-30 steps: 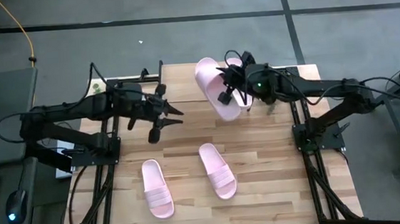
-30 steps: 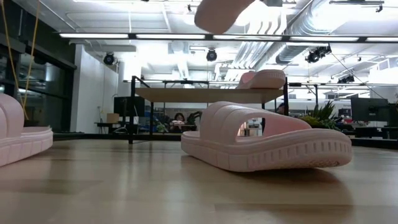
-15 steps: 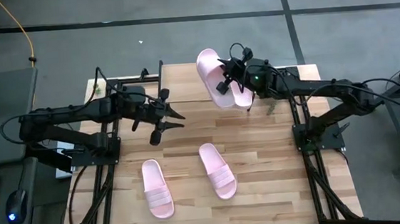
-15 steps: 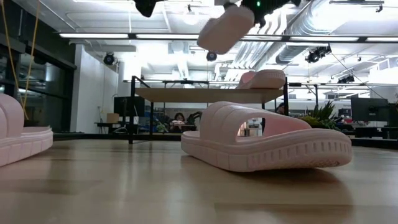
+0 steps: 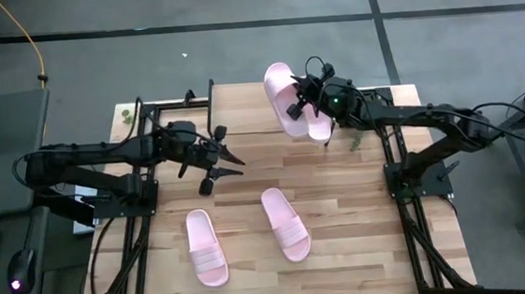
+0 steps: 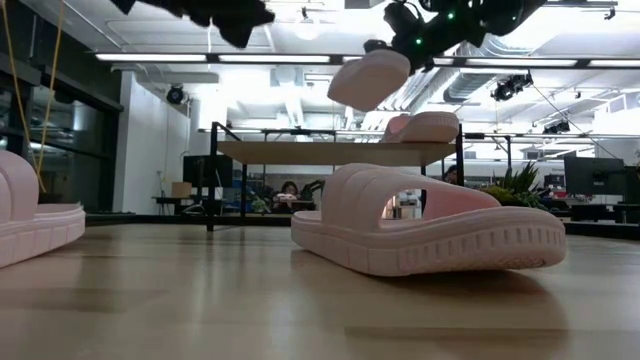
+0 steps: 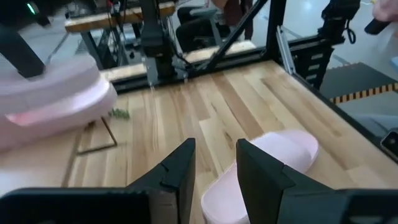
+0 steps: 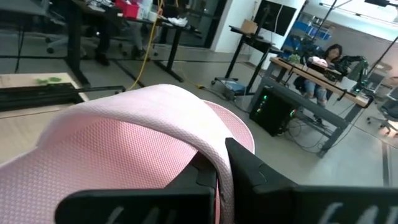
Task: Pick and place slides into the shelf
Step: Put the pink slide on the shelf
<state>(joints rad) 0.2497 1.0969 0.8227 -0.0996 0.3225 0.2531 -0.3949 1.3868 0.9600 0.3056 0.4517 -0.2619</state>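
High view: right hand (image 5: 299, 107) sits at the far end of the desk (image 5: 346, 253), clenched on the strap of a pink slide (image 5: 286, 89) that it carries above the desk surface, the sole tilted and pointing toward the far edge. Left hand (image 5: 224, 161) hangs over the left-centre of the desk, fingers slightly apart, carrying nothing. Two more slides lie flat near the front: one at left (image 5: 206, 248), one at centre (image 5: 285, 223), apart from each other. Low view: the carried slide (image 6: 368, 78) is in the air, above the shelf (image 6: 330, 152), not touching it; the right hand (image 6: 405, 35) shows dark just above it. A fourth slide (image 6: 422, 127) rests on the right end of the shelf plank. The centre slide (image 6: 430, 228) fills the foreground on the desk (image 6: 300, 310); the left one (image 6: 30, 225) is cut off at the picture's edge. Part of the left arm shows dark at the top. Left wrist view: left hand (image 7: 214, 171) released, a narrow gap between its fingers (image 7: 180, 168), with a slide (image 7: 273, 162) on the desk beyond them; the carried slide (image 7: 50, 102) shows blurred, off the desk. Right wrist view: right hand (image 8: 217, 168) grasping the ribbed strap of the carried slide (image 8: 124, 149); a person (image 8: 323, 62) sits at a workstation in the room behind.
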